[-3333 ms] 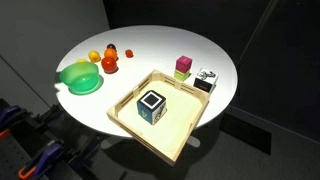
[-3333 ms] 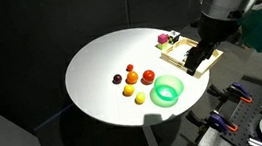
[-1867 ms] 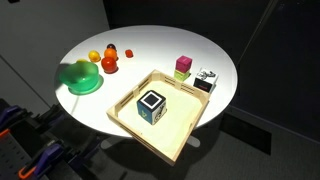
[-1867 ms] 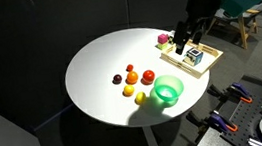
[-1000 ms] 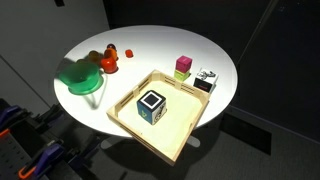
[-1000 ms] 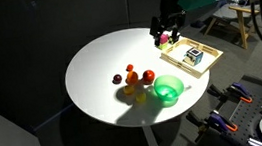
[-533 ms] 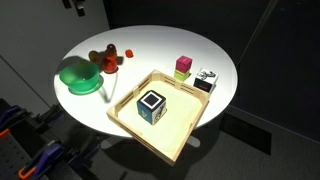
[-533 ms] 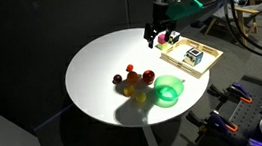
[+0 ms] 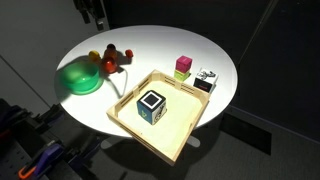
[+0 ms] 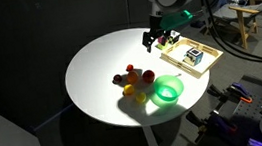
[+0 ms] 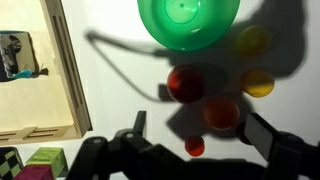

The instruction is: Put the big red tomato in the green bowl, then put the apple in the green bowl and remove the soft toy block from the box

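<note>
In the wrist view my gripper (image 11: 200, 130) is open and empty, high above the fruit. The big red tomato (image 11: 185, 83) lies just below the green bowl (image 11: 188, 20), and the yellow-orange apple (image 11: 258, 83) lies to its right. In an exterior view the gripper (image 10: 150, 40) hangs over the table's far side, well above the tomato (image 10: 149, 77) and the bowl (image 10: 166, 90). The soft toy block (image 9: 151, 104), teal with a white face, sits inside the wooden box (image 9: 176, 135). The bowl (image 9: 78, 78) is empty.
An orange-red fruit (image 11: 221, 113), a small red one (image 11: 195, 147) and another yellow one (image 11: 253, 40) lie round the tomato. A pink-and-green block (image 9: 183, 66) and a black-and-white block (image 9: 205, 79) stand on the table behind the box.
The arm has swung toward the fruit side of the table. Its shadow now covers the fruit and part of the bowl. Nothing on the table has moved.
</note>
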Controlling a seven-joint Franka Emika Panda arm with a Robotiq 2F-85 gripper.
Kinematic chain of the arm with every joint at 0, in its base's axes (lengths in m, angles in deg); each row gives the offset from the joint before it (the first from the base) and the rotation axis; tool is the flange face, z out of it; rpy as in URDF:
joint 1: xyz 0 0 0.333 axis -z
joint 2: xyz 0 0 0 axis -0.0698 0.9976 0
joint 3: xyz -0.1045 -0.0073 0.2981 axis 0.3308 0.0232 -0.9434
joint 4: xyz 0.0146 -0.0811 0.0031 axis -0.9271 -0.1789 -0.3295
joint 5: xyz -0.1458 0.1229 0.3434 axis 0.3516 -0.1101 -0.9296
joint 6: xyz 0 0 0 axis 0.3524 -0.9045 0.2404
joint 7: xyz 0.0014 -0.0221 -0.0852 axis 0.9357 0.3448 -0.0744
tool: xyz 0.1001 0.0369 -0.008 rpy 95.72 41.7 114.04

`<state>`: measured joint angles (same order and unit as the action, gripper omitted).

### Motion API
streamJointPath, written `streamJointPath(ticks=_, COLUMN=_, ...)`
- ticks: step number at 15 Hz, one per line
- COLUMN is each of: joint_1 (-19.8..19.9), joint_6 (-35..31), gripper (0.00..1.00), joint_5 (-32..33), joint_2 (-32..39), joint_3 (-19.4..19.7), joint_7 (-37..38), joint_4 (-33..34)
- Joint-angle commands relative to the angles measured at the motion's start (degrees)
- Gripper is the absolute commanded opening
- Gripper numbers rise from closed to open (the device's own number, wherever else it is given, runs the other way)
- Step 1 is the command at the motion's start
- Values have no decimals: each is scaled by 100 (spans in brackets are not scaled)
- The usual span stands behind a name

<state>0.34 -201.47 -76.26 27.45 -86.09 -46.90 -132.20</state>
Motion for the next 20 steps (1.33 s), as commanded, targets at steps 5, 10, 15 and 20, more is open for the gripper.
streamJointPath(ticks=5, joint_1=-17, joint_6=126, gripper=100, joint_5=108, joint_2=808, joint_3=119, joint_7=-92, joint_4=544)
streamJointPath(ticks=10, joint_1=-54, joint_6=29, gripper=100, joint_5=33, joint_2=895, joint_3=121, joint_7=-19, joint_4=457)
streamJointPath(ticks=15, joint_1=-56, joint_6=37, gripper=100, joint_5=32, joint_2=934, joint_3=121, joint_7=-27, joint_4=509)
streamJointPath(ticks=20, joint_1=-67, joint_6=0, gripper=100, joint_5=41, joint_2=974, joint_3=104, joint_7=-75, joint_4=544)
